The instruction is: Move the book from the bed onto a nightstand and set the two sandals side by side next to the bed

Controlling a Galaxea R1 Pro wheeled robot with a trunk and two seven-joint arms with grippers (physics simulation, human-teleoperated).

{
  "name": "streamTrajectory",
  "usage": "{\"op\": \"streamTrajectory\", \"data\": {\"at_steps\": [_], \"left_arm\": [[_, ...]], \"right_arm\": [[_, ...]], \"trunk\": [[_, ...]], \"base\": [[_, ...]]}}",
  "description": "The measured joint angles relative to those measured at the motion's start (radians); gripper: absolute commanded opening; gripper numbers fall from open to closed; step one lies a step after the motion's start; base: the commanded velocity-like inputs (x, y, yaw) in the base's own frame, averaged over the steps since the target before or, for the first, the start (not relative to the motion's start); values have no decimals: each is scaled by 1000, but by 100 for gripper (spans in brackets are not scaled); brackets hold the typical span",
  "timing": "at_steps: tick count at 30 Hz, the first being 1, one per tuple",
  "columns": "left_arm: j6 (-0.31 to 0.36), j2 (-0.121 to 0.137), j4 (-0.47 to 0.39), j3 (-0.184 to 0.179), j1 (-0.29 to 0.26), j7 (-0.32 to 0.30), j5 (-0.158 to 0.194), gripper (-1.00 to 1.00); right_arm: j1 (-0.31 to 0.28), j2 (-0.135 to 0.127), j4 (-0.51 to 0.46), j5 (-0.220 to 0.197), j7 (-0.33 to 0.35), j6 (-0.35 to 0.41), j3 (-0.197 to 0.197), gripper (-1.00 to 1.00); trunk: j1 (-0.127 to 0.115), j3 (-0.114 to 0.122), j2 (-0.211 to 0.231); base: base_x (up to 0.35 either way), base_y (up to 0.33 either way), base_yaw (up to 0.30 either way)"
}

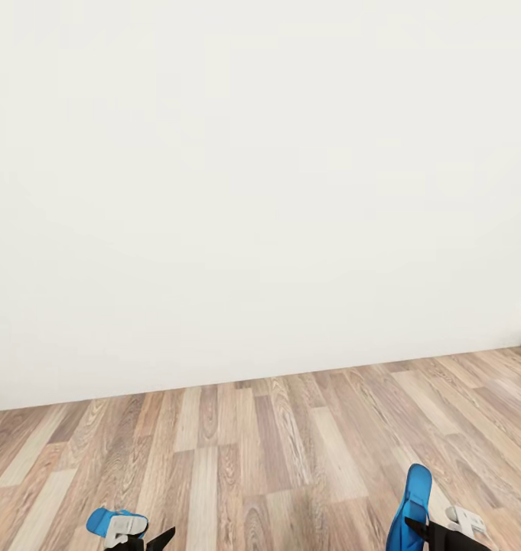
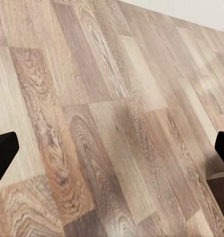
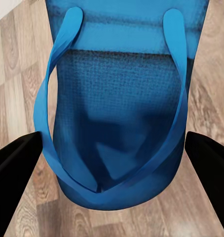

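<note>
You're facing a bare white wall point(image 1: 260, 176) that takes most of the head view, with the light wood-plank floor point(image 1: 260, 444) running along its foot, so you're looking at a blank side of the bedroom and will have to turn to find the bed, the nightstand and the book. Down at the bottom edge, your right gripper point(image 1: 436, 529) carries a blue sandal point(image 1: 411, 509) standing up on end, and the right wrist view confirms it: the sandal point(image 3: 119, 108) hangs between the dark fingers point(image 3: 16, 170), sole and both straps plain to see, held above the planks. On the other side, your left gripper point(image 1: 141, 539) is open and empty, with a second blue sandal point(image 1: 103, 520) on the floor beyond it; in the left wrist view the fingertips point(image 2: 3, 153) stand wide at the frame's edges with only floor point(image 2: 112, 123) between them. The right one hangs long and upright, so a swing near furniture could knock it askew in the grip. As for writing, there's none to read here: no label or brand on sandals, wall or floor.
</note>
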Motion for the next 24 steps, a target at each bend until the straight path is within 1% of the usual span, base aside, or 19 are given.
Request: {"op": "streamTrajectory", "data": {"at_steps": [7, 14, 18, 20, 24], "left_arm": [[0, 0, 0, 0, 0, 0, 0, 100], [0, 0, 0, 0, 0, 0, 0, 100], [0, 0, 0, 0, 0, 0, 0, 100], [0, 0, 0, 0, 0, 0, 0, 100], [0, 0, 0, 0, 0, 0, 0, 100]], "right_arm": [[0, 0, 0, -1, 1, 0, 0, -100], [0, 0, 0, -1, 1, 1, 0, -100], [0, 0, 0, -2, 1, 1, 0, -100], [0, 0, 0, -2, 1, 1, 0, -100], [0, 0, 0, -2, 1, 1, 0, -100]], "trunk": [[0, 0, 0], [0, 0, 0], [0, 0, 0], [0, 0, 0], [0, 0, 0]], "base": [[3, -1, -8], [0, 0, -140], [1, 0, -44], [144, 0, -8], [277, 0, -2]]}}
